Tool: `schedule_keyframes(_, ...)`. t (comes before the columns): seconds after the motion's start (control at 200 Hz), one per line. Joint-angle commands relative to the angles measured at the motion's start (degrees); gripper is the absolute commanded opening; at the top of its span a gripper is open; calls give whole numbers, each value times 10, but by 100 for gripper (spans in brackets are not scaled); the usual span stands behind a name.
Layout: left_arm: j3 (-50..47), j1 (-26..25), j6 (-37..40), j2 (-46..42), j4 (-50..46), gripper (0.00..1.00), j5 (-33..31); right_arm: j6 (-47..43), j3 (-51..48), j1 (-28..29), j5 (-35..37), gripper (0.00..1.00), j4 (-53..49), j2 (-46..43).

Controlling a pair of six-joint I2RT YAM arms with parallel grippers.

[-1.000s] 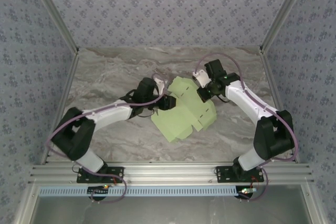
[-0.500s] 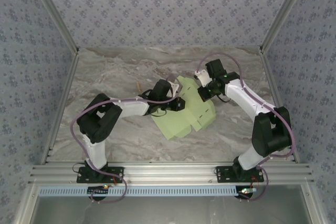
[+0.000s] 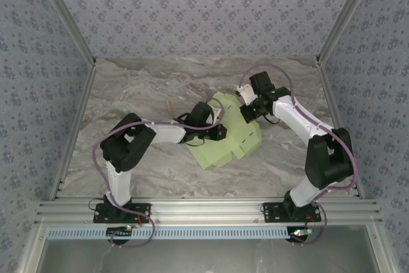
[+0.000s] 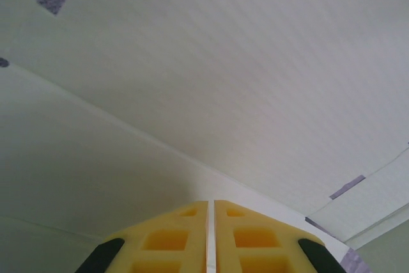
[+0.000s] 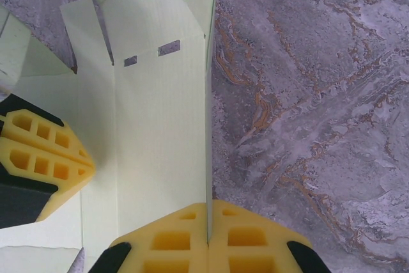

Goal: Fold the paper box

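The paper box (image 3: 218,156) lies on the marbled tabletop (image 3: 147,171) as an unfolded, pale green die-cut sheet, a little right of the middle. Its flaps and tabs are spread out. Its long axis runs on a slant from near-left to far-right, with the near-left end resting flat on the table.

The left gripper (image 3: 220,132) reaches in from the left onto the middle of the sheet. In the left wrist view its yellow pads (image 4: 172,241) are nearly shut with a narrow gap between them, and green card crosses the whole view ahead of them.

Farther back and to the right, the right gripper (image 3: 246,114) holds the far-right edge of the sheet. In the right wrist view its pads (image 5: 243,234) are clamped on a panel edge that stands upright between them. Two small slots are cut in the card beyond.

A thin tan stick (image 3: 169,105) lies on the table to the far left of the sheet, apart from it.
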Motion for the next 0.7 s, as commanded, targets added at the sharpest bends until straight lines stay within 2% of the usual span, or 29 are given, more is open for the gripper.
schedule_keyframes(0.0,1,-3,14,11,0,10,-19,7,20,-3,4,0,2,7)
schedule_keyframes(0.26,-24,-7,-22,43,58,9,-45,28,23,18,9,0,1,6)
schedule_keyframes(0.61,-72,-13,-90,60,173,8,-81,105,12,124,141,0,11,-7)
schedule_keyframes(0.695,-83,-12,-105,65,201,8,-87,121,-2,145,156,0,44,-9)
